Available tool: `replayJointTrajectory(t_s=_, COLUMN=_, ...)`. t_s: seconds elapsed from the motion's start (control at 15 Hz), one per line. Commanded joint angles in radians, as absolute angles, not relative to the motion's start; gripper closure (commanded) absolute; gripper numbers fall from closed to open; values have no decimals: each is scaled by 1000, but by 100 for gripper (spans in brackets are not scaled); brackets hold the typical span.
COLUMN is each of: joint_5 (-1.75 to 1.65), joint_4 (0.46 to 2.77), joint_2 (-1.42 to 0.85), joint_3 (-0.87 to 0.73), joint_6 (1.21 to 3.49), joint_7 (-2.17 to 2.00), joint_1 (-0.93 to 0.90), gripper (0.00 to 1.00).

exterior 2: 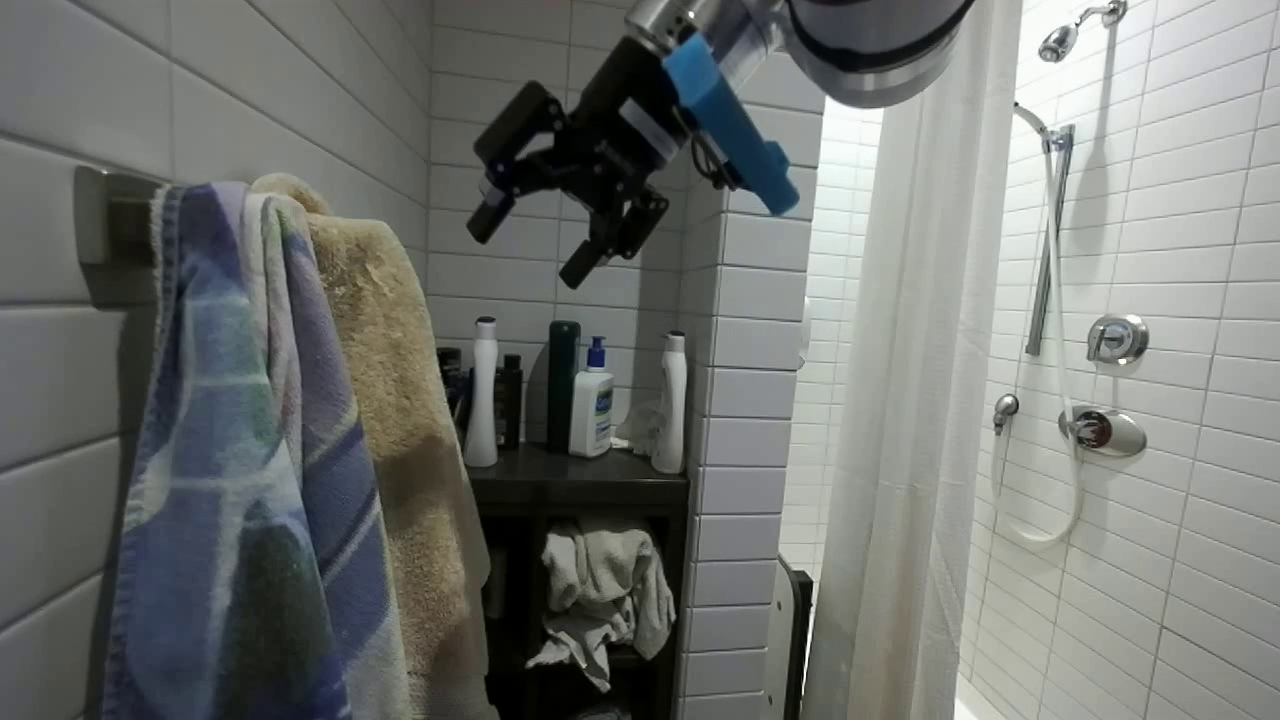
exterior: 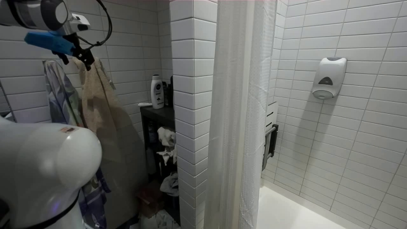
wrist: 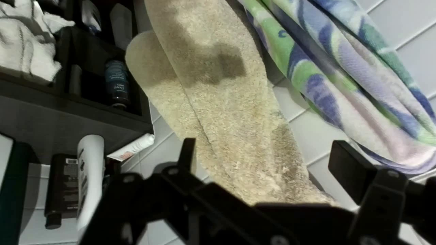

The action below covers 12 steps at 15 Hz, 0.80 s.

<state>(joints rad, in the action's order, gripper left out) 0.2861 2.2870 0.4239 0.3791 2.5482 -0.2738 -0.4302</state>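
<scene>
Towel of plush beige cloth is hung against a wall of white tiles. A black two-fingered gripper is positioned near the beige towel but apart from it, with its fingers spread wide; in the wrist view the towel is framed between them. Just beside the beige towel, a printed towel of blue, purple and green is hung. On the opposite side of the beige towel, a black shelving unit is seen, by which white plastic bottles and a crumpled white cloth are carried.
</scene>
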Motion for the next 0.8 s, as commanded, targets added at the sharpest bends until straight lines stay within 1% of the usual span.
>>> replayJointTrajectory(t_s=0.0, joint_5=293, joint_4=2261, joint_2=421, joint_3=407, joint_6=2587, joint_7=-263, joint_1=-445, gripper=0)
replayJointTrajectory(t_s=0.27, joint_5=236, joint_4=2266, joint_2=412, joint_3=467, joint_6=2671, joint_7=-281, joint_1=-428, gripper=0)
replayJointTrajectory(t_s=0.53, joint_5=126, joint_4=2271, joint_2=412, joint_3=531, joint_6=2815, joint_7=-359, joint_1=-344, gripper=0)
replayJointTrajectory(t_s=0.6, joint_5=169, joint_4=2271, joint_2=417, joint_3=496, joint_6=2752, joint_7=-322, joint_1=-399, gripper=0)
replayJointTrajectory(t_s=0.73, joint_5=142, joint_4=2272, joint_2=416, joint_3=512, joint_6=2787, joint_7=-340, joint_1=-369, gripper=0)
